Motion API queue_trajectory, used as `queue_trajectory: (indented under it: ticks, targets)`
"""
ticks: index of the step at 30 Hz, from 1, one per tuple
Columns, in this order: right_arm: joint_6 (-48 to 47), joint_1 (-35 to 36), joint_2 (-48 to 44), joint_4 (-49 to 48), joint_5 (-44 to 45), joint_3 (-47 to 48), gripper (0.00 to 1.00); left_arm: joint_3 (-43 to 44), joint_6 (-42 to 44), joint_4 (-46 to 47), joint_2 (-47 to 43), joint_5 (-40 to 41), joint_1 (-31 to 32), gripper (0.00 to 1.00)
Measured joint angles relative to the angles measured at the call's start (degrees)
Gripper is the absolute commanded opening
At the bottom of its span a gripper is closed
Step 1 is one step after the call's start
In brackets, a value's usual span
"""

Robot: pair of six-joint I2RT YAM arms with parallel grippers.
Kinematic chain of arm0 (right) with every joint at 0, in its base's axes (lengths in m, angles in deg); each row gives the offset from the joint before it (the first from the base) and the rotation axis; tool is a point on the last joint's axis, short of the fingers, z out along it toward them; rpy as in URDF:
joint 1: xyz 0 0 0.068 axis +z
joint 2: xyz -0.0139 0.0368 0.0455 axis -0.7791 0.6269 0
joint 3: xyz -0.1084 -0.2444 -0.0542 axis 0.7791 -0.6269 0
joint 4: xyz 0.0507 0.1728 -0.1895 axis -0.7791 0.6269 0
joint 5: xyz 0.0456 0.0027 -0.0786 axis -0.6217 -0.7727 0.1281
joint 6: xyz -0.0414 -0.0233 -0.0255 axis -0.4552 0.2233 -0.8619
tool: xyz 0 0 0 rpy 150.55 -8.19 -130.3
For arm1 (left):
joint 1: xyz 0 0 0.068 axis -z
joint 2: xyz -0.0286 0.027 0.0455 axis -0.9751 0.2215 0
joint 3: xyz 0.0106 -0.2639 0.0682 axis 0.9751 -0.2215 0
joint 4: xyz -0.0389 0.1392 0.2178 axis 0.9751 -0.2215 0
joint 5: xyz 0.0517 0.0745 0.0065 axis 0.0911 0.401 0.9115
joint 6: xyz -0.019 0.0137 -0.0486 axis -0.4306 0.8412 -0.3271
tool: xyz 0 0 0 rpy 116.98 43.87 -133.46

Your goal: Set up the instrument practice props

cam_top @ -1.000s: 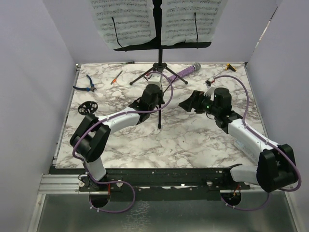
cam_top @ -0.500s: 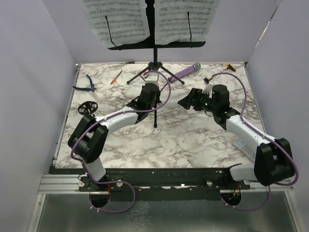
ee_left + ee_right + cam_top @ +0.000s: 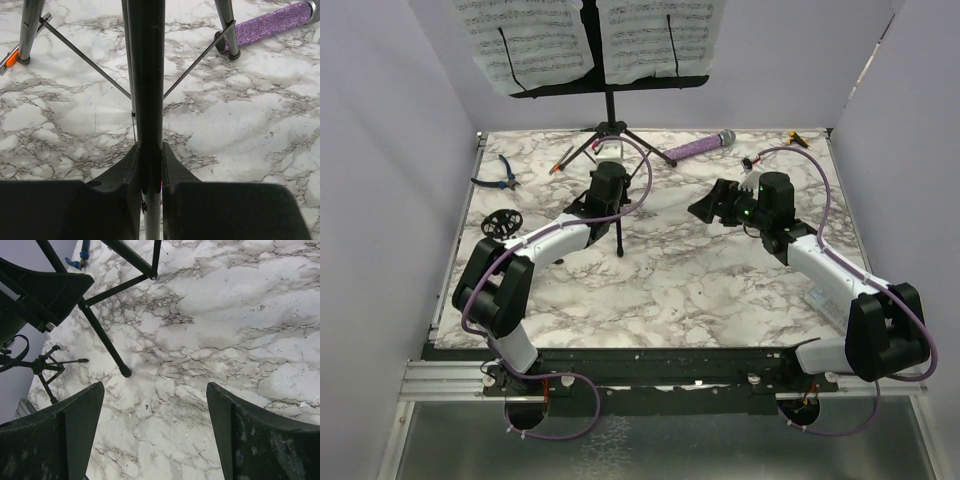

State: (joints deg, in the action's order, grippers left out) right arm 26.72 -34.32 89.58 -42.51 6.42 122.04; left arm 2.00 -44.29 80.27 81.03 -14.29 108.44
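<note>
One second earlier the tall black tripod music stand (image 3: 608, 87) with its hole-perforated desk stood nearer the right fingers (image 3: 75, 430). It had since shifted leftward, moved by the left fingers (image 3: 127, 170), which were clamped on what looked like its near leg. White sheet-music pages (image 3: 525, 40) rode along on the desk, apparently undisturbed. The right fingers stood wide apart and held nothing, off to the right of the stand's near foot.

By my judgement the stand was being positioned and had not been released. Whether its feet were off the marbled surface (image 3: 700, 290) could not be told.

Its long axis ran upright, the pole rising just beyond the left fingers, and the desk faced back toward the arms. A purple glitter microphone (image 3: 698, 147) lay flat beyond the right fingers, its head pointing right. A small black tripod mic stand (image 3: 502, 221) sat well left of the left fingers, so both likely remained to be set up.
</note>
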Motion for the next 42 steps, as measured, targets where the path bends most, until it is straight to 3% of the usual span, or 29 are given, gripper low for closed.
queue_trajectory:
  ticks: [16,19,22,24,32,42]
  targets:
    - [-0.04,0.00,0.52,0.00,1.38,0.00,0.87,4.87,1.66,-2.14,3.23,1.86,-1.07,0.00]
    - [-0.04,0.00,0.79,0.00,1.53,0.00,0.87,4.85,1.64,-2.10,3.23,1.66,-1.11,0.19]
    - [-0.04,0.00,1.03,0.00,1.55,0.00,0.87,4.70,1.64,-1.95,3.17,1.09,-1.20,0.48]
    - [-0.09,0.00,1.05,0.02,1.60,0.00,0.87,4.46,1.62,-1.95,3.15,0.26,-1.29,0.63]
    - [-0.63,0.00,1.05,0.24,3.02,0.00,0.88,2.67,-0.44,-1.97,1.95,-4.72,-1.60,0.98]
    - [-1.01,-0.11,2.12,0.44,5.70,0.02,0.89,-4.04,-5.38,1.86,-5.16,-14.75,-1.62,0.99]
